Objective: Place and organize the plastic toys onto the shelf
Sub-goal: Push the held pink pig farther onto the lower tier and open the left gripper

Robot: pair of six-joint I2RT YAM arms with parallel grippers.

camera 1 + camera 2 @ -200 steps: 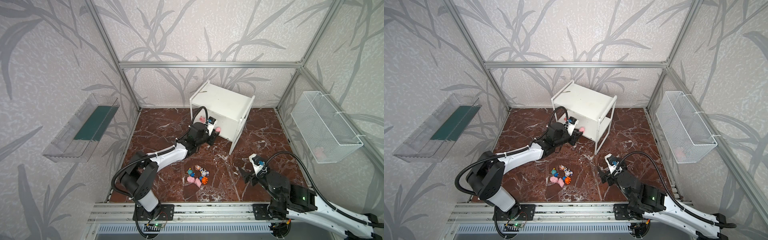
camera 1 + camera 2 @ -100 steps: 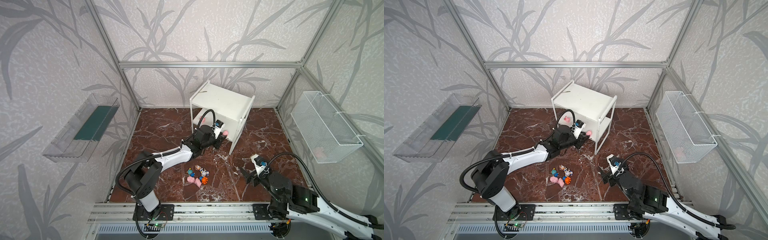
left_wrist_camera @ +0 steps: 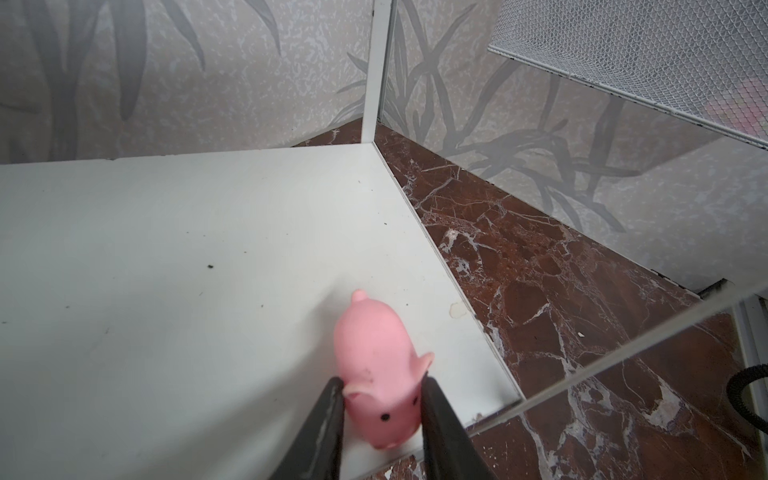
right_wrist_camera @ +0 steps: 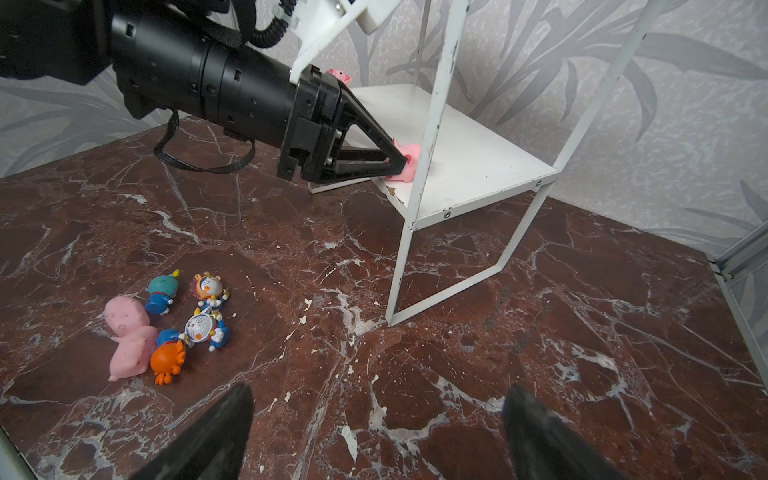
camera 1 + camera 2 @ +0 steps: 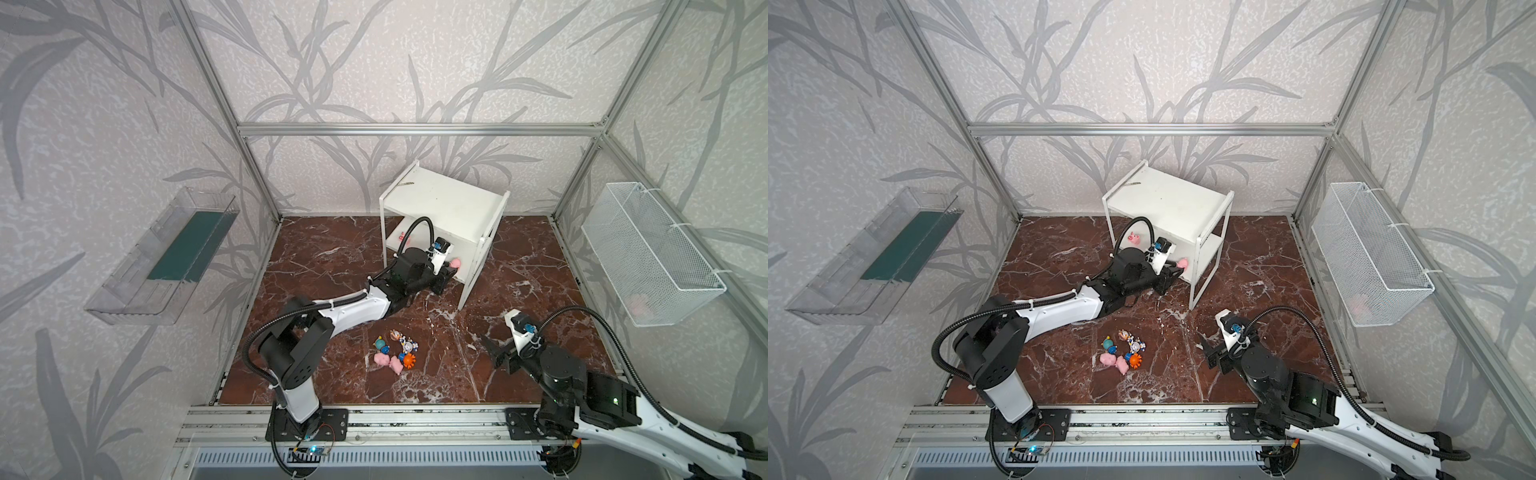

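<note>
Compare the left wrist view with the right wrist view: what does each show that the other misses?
Left wrist only: the wire mesh basket on the wall. Right wrist only: the floor pile of two pigs and four figurines, another pig at the far end of the lower board, and the right gripper's open fingers. Both: the left gripper's fingers shut on the held pig over the shelf's lower board.

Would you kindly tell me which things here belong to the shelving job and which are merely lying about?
Job: shelf; pink pig in the left pincer; second pig on the lower board; floor pile of pigs and figurines.
Lying about: clear wall tray; wire mesh basket.
</note>
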